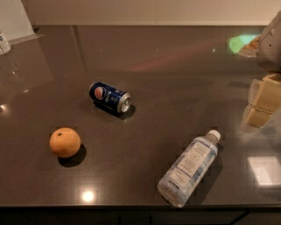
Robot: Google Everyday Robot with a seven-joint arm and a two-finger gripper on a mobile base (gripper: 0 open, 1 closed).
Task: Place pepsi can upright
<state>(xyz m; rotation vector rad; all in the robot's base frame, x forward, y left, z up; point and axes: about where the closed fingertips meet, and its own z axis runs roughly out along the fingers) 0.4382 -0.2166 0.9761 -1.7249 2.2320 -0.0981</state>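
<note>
Water bottle (189, 169) lying, pepsi can (109, 97) sideways, gripper (262, 105) far right

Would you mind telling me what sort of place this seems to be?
Probably a kitchen or break-room counter: a dark polished countertop against a pale wall, with a pepsi can on its side, an orange and a water bottle. The gripper hangs at the right edge.
</note>
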